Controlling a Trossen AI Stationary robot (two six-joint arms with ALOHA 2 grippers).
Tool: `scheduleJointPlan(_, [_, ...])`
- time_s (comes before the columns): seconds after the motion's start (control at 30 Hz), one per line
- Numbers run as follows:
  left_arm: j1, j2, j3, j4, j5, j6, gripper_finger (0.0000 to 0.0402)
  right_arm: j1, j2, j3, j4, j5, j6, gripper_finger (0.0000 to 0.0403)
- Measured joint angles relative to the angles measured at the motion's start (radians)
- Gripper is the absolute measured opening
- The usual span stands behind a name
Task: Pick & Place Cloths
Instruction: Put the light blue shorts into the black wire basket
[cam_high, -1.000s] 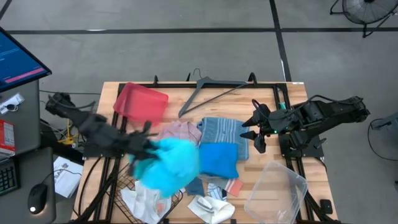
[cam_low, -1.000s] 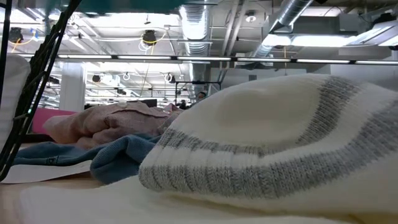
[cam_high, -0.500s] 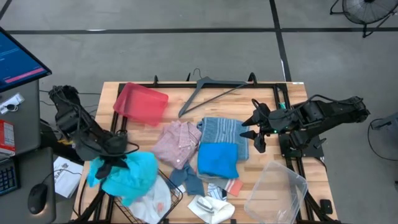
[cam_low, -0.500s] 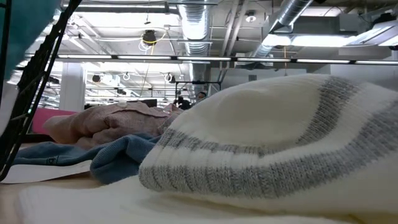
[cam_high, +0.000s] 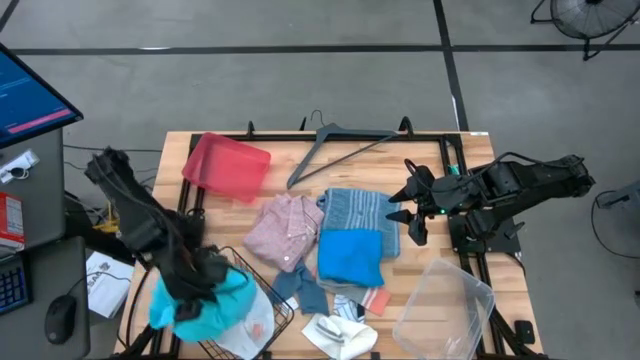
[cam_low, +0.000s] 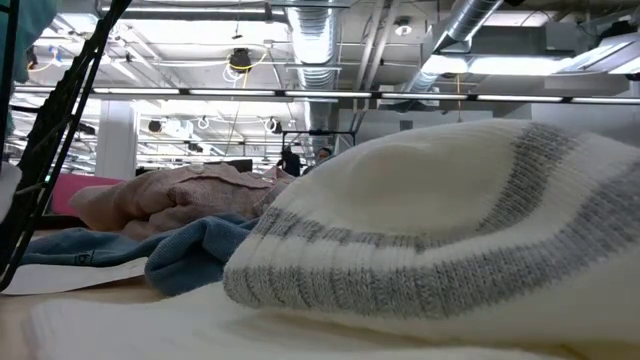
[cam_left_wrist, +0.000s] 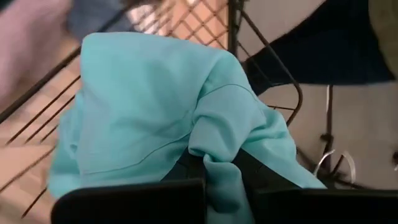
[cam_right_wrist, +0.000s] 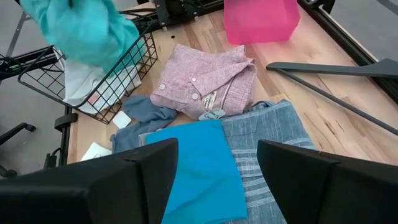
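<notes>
Left gripper (cam_left_wrist: 217, 174) is closed on the turquoise garment (cam_high: 200, 305), holding it above the wire basket (cam_high: 262, 310) at the table's front left corner. Right gripper (cam_high: 408, 212) waits with fingers apart at the right edge, beside the blue-grey striped cloth (cam_high: 358, 210).

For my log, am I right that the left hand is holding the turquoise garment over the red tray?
Not quite: the left hand does hold the turquoise garment, but over the black wire basket, not the red tray. The high view shows it.
</notes>
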Motion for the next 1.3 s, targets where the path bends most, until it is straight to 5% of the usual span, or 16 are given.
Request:
scheduleJointPlan(0.47, [0.092, 0.248, -0.052, 0.281, 0.003, 0.487, 0.0005, 0.0, 0.0, 0.0, 0.0, 0.0, -0.026, 0.0217])
scheduleJointPlan(0.9, [0.039, 0.054, -0.508, 0.898, -0.114, 0.422, 0.0005, -0.011, 0.0, 0.0, -0.004, 0.0, -0.052, 0.0217])
scheduleJointPlan(1.3, [0.028, 0.047, -0.746, 1.118, -0.083, 0.381, 0.001, -0.018, 0.0, 0.0, -0.004, 0.002, -0.052, 0.0217])
